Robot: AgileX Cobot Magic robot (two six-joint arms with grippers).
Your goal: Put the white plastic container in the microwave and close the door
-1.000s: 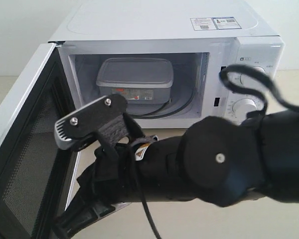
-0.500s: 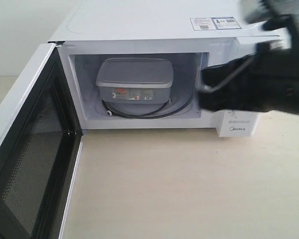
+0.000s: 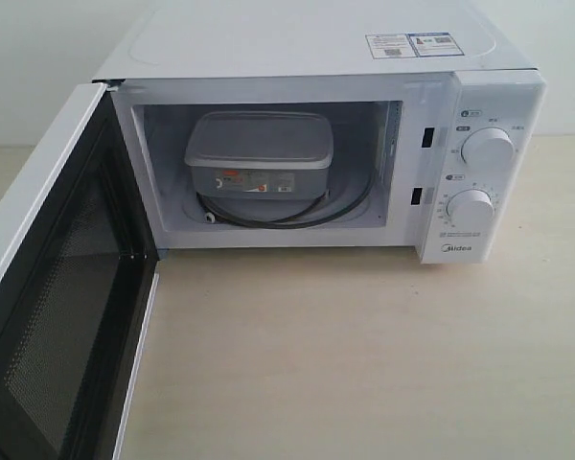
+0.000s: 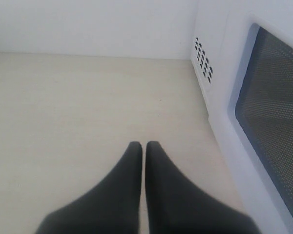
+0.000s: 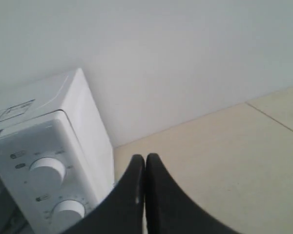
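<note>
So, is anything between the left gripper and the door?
No. The left wrist view shows only bare table between the shut left gripper and the door, seen from its outer face.

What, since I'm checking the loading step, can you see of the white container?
The white container is a rectangular, translucent plastic box with rounded corners, a flat rimmed lid and a small red-and-dark label facing out. It sits upright, left of centre, on the round tray inside the microwave, whose door stands open.

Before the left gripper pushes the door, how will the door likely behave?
The door looks like a rigid panel hinged to the microwave, so it should swing, not flex. Wide open, it probably needs a long push. Its outer face looks smooth, so the shut left gripper may slide.
</note>
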